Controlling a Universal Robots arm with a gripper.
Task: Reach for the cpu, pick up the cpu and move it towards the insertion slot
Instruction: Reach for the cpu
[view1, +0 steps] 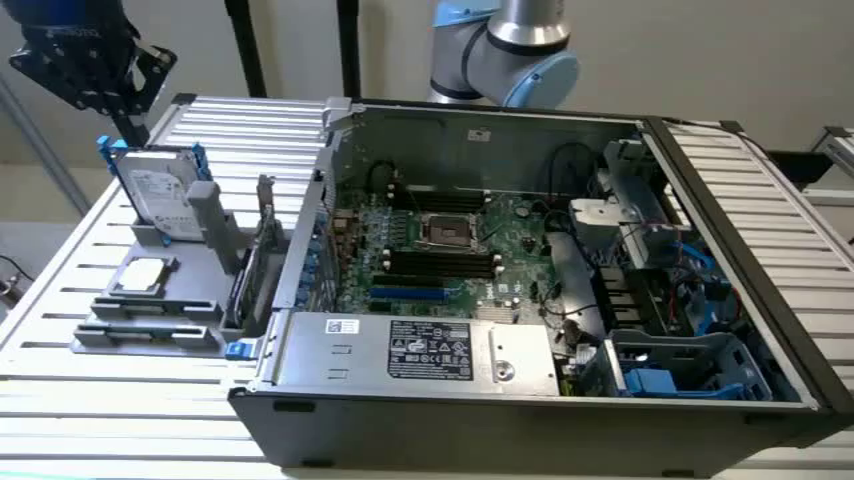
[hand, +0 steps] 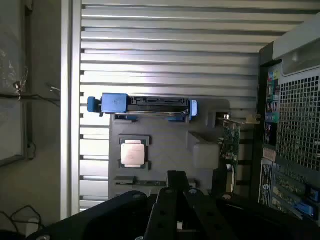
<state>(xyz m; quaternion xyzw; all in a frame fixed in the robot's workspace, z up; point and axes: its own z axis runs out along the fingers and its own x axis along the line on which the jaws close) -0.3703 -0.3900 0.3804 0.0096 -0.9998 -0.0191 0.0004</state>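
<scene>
Well above the work: my gripper (view1: 131, 128) clenched on nothing.
Chip (hand: 134, 153) lies flat in its holder (hand: 165, 145) beneath and ahead of me, presumably for a top grasp; socket (view1: 450, 232) well apart.

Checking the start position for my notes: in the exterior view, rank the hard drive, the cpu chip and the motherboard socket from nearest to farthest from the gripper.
1. hard drive: upright in the grey holder, just below the gripper, at the exterior view's left.
2. cpu chip: flat in the same holder, in front of the drive.
3. socket: inside the open computer case, near the view's middle.
</scene>
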